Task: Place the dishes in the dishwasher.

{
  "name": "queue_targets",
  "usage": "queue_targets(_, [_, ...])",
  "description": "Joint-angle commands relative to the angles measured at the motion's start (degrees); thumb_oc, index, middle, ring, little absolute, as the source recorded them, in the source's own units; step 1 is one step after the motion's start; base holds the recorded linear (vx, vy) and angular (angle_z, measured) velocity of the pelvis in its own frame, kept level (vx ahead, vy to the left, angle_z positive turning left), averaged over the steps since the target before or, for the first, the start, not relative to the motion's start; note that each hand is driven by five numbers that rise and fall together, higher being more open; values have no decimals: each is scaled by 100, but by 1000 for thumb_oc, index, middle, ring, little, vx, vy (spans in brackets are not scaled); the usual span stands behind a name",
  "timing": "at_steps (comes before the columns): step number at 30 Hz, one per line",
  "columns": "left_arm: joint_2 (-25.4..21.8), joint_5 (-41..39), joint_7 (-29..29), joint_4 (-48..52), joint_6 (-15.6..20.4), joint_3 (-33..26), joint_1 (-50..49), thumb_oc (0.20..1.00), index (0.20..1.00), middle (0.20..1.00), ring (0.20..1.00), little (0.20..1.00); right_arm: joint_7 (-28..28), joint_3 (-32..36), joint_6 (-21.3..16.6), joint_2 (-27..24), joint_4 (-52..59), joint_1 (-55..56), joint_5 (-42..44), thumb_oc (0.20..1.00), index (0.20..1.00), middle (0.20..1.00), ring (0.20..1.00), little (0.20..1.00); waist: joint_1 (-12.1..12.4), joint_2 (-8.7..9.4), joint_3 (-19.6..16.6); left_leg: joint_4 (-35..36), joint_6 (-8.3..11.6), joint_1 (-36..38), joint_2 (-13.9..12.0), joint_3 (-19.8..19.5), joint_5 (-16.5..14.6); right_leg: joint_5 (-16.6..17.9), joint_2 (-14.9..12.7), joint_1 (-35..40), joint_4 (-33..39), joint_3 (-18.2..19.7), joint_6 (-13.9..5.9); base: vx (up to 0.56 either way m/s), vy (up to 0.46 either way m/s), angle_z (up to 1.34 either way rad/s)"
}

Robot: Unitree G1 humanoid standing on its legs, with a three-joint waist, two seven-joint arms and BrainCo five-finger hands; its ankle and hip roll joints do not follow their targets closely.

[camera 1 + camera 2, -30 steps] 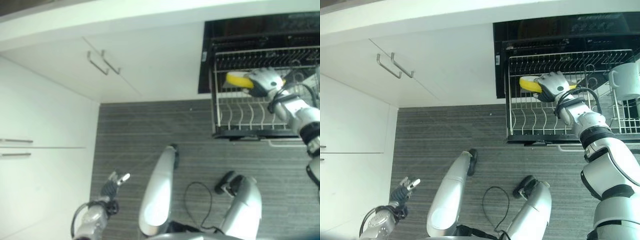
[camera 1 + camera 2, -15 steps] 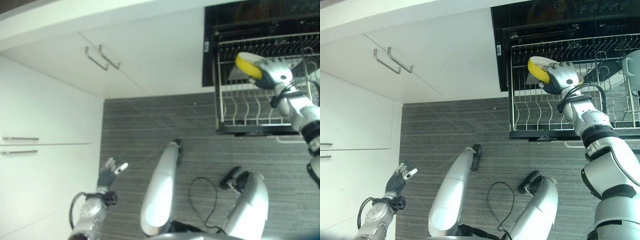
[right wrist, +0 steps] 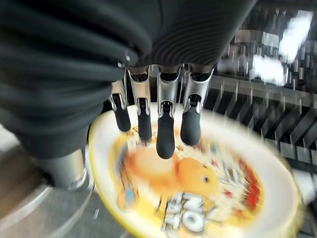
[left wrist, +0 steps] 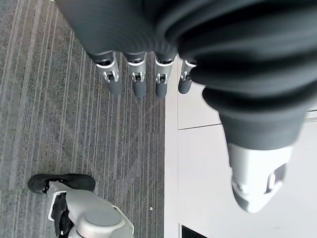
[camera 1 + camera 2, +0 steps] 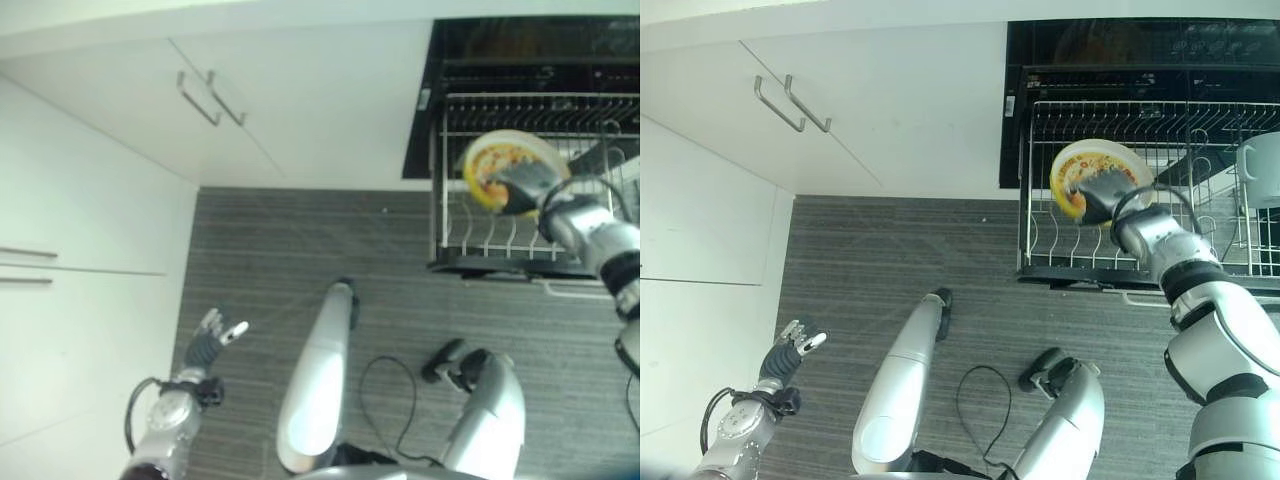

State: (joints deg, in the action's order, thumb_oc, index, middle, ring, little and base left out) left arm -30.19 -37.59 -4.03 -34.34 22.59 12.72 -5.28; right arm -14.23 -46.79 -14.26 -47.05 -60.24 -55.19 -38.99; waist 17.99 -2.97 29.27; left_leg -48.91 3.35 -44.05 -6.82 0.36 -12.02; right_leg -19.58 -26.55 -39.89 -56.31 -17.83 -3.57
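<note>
Right hand pinches yellow-rimmed plate, fingers across its printed face, thumb behind. Landmark: dishwasher rack, pulled out of the open dishwasher. Plate is tilted on edge over the rack's left section; contact with the tines unclear. White mug sits on the rack's right side. Left hand hangs relaxed, empty, well left of the rack, beside the white cabinets.

Round yellow-rimmed plate — glossy, smooth, printed face. Wire dish rack at 2 o'clock — thin bright metal. White cabinet doors smooth, matt, with brushed metal bar handles. Grey floor, finely striped, matt, looks textile.
</note>
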Motion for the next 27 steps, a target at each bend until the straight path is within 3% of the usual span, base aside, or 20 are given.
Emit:
queue_targets(1, [-255, -14, 33, 135, 89, -337, -302, 1000, 1000, 1000, 1000, 1000, -24, 178, 222, -66, -110, -84, 572, 1000, 1000, 1000, 1000, 1000, 103, -86, 48, -122, -113, 147, 122, -293, -399, 589, 263, 7, 364, 338, -209, 0, 0, 0])
queue_targets(4, [-241, 24, 18, 142, 37, -389, -344, 1000, 1000, 1000, 1000, 1000, 290, 313, 239, -147, -92, -51, 788, 1000, 1000, 1000, 1000, 1000, 87, -69, 48, -140, -122, 154, 113, -285, -403, 595, 272, 25, 369, 331, -196, 0, 0, 0])
queue_targets(8, [-327, 43, -70, 185, -64, -513, -474, 1000, 1000, 1000, 1000, 1000, 275, 489, 45, -384, 86, 28, 1074, 1000, 1000, 1000, 1000, 1000, 83, 8, 48, -143, -126, 214, 92, -296, -409, 620, 302, 126, 415, 290, -201, 24, -20, 1])
queue_targets(12, [-364, 123, -75, 221, -186, -579, -541, 1000, 1000, 1000, 1000, 1000, 777, 820, 48, -527, 380, 150, 2369, 1000, 1000, 1000, 1000, 1000, 58, 119, 44, -80, -129, 366, 26, -287, -395, 662, 340, 311, 516, 234, -194, 44, -32, 1])
queue_targets(15, [-403, 178, -79, 319, -323, -613, -575, 1000, 1000, 1000, 1000, 1000, 1064, 1148, 91, -636, 628, 198, 2862, 1000, 1000, 1000, 1000, 1000, 29, 193, 39, 4, -125, 495, -17, -272, -379, 704, 374, 474, 648, 197, -198, 9, -13, -2])
queue_targets(17, [-426, 208, -68, 347, -375, -631, -603, 1000, 1000, 1000, 1000, 1000, 1273, 1298, 218, -687, 805, 211, 3174, 1000, 1000, 1000, 1000, 1000, 25, 259, 25, 74, -116, 594, -42, -264, -366, 728, 400, 613, 754, 154, -205, 30, -43, -6])
queue_targets(24, [-592, 499, 13, 658, -748, -843, -742, 1000, 1000, 1000, 1000, 1000, 3010, 1474, 1070, -1019, 1371, 377, 3943, 1000, 1000, 1000, 1000, 1000, 71, 637, -76, 872, -46, 1276, -194, -180, -102, 959, 542, 1472, 1639, -119, -279, 29, -51, -4])
queue_targets(27, [-599, 535, 62, 671, -826, -930, -766, 1000, 1000, 1000, 1000, 1000, 3020, 1605, 1029, -1091, 1634, 639, 3885, 1000, 1000, 1000, 1000, 1000, 43, 769, -137, 1292, -14, 1575, -264, -128, 53, 1084, 647, 1844, 2121, -209, -313, 9, -30, -4])
